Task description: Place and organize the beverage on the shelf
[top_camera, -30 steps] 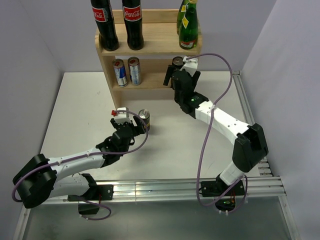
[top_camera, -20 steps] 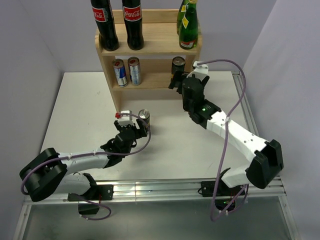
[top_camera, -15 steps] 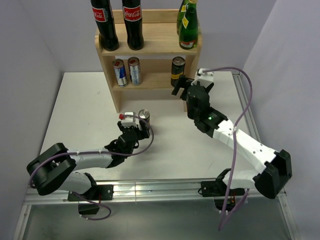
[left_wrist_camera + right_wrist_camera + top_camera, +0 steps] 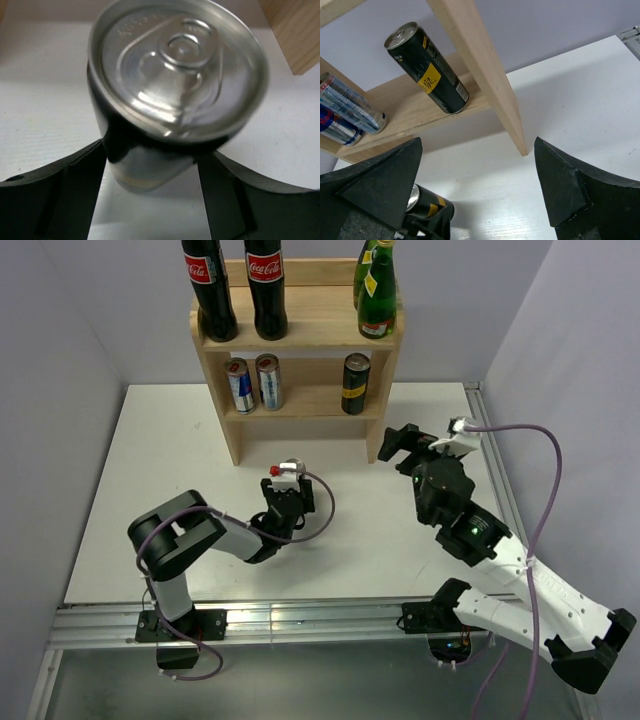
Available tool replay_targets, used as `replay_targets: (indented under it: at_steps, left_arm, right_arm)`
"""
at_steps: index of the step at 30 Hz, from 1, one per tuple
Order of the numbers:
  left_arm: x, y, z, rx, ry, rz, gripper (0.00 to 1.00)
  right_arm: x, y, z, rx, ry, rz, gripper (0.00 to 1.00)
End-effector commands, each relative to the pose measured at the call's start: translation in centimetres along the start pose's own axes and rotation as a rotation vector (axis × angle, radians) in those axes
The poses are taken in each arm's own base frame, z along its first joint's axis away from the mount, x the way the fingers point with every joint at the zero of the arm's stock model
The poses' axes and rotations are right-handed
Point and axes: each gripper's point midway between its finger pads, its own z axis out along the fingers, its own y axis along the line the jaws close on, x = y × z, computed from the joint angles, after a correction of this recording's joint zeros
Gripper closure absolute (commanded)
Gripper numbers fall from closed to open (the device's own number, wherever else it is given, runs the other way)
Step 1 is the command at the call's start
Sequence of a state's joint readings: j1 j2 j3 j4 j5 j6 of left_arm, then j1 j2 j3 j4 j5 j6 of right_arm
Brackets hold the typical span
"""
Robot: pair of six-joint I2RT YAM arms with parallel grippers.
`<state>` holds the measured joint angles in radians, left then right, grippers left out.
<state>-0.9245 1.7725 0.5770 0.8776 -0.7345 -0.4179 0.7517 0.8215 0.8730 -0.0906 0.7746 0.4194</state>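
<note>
**Closing on a can in front of the shelf (image 4: 320, 315)**

The left end effector (image 4: 150, 160) is closing on the dark can's sides, low near the surface (image 4: 150, 460). Its thin, smooth metal probably slips and dents, so a gentle mid-body hold suits it. The right end effector (image 4: 477, 145) gapes wide, empty.

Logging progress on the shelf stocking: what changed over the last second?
The right claw, open, pulled back from the black can, now standing inside the shelf. The left claw, closing around the second can, shifted right. Bottles and the two silver cans stayed put.
</note>
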Motion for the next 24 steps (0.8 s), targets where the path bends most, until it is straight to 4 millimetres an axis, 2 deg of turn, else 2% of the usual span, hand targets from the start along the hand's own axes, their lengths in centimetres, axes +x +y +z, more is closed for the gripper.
replay_targets:
  at_steps: [1,4,7,10,11,14,16,17,19,21,22,24]
  left_arm:
    - [-2.5,-1.6,1.5,-0.003,-0.095,-0.043,0.24]
    - [-2.3,-1.3,2.0,-0.024,-0.102,-0.031,0.30]
    - [-2.3,-0.8,2.3,-0.044,-0.106,-0.021,0.41]
    - [-2.5,-0.3,2.5,-0.061,-0.113,-0.017,0.67]
    - [-2.7,-0.1,2.5,-0.067,-0.116,-0.012,0.82]
    - [-3.2,-0.4,2.4,-0.054,-0.110,0.012,0.96]
    - [-4.8,-1.3,2.0,-0.020,-0.117,0.003,0.99]
    - [-5.0,-1.2,1.7,-0.019,-0.099,0.017,1.00]
    - [-8.3,-2.4,1.4,-0.003,-0.121,-0.005,1.00]
    - [-10.3,-2.7,0.9,-0.013,-0.103,0.024,1.00]
    - [-12.8,-3.6,1.0,-0.007,-0.134,0.005,1.00]
    - [-15.2,-4.1,0.5,0.000,-0.140,0.027,1.00]
  right_arm:
    - [-0.2,-1.4,-1.0,0.031,-0.010,0.011,0.00]
    - [-0.3,-2.0,-1.4,0.039,-0.011,0.009,0.00]
    - [-0.2,-2.2,-1.5,0.036,-0.010,0.012,0.00]
    - [0.1,-2.0,-1.6,0.026,-0.004,0.020,0.00]
    - [0.2,-2.1,-1.6,0.025,-0.002,0.023,0.00]
    - [0.5,-2.1,-1.6,0.024,0.006,0.026,0.00]
    - [0.9,-2.2,-1.6,0.025,0.012,0.022,0.00]
    - [0.9,-2.2,-1.6,0.026,0.010,0.026,0.00]
    - [1.2,-2.4,-1.6,0.029,0.013,0.025,0.00]
    - [1.1,-2.5,-1.7,0.028,0.010,0.031,0.00]
    - [1.3,-2.6,-1.7,0.029,0.012,0.029,0.00]
    - [1.3,-2.7,-1.8,0.033,0.010,0.029,0.00]
